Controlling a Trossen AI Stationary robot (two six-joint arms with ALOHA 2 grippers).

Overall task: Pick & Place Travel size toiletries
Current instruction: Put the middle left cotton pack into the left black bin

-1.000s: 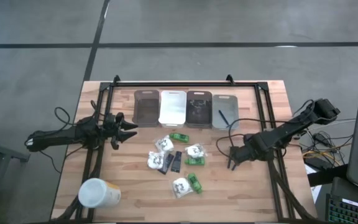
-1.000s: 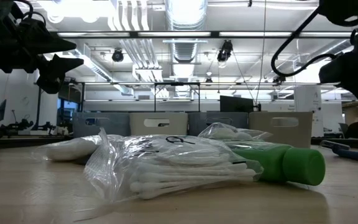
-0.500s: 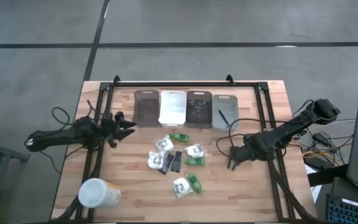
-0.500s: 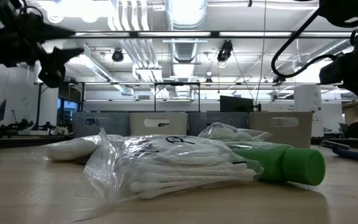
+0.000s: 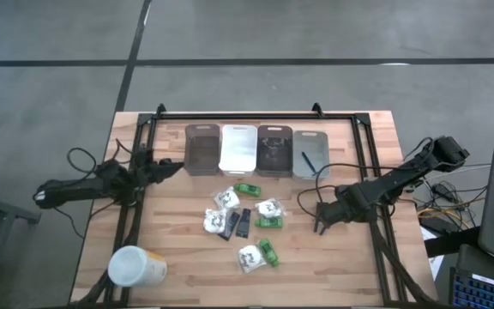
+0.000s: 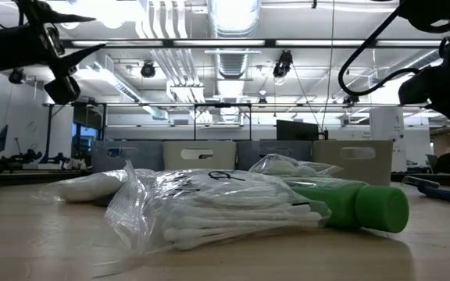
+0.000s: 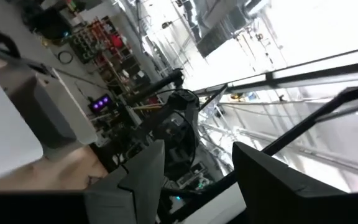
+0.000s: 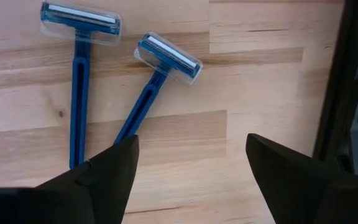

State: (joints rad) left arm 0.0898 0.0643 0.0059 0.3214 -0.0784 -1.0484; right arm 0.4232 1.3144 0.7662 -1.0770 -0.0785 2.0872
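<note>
Wood, plastic, clear film

I see a matt plank table (image 8: 253, 143), glossy blue plastic razors (image 8: 79, 93), crinkly clear swab bags (image 6: 209, 207).

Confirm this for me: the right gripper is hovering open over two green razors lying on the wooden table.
Not quite: the two razors are blue, not green, as the right wrist view shows. The rest holds: the right gripper hovers open over them, and they lie on the wooden table.

Place: robotics lab or workshop
Floor: bare grey concrete (image 5: 316, 34)
Ceiling: exposed ducts (image 6: 229, 19), strip lights (image 6: 287, 44)
Bench: wooden table (image 5: 187, 275) inside a black frame (image 5: 256, 114)
Background: cluttered shelves (image 7: 98, 37), monitor (image 6: 297, 129)
</note>
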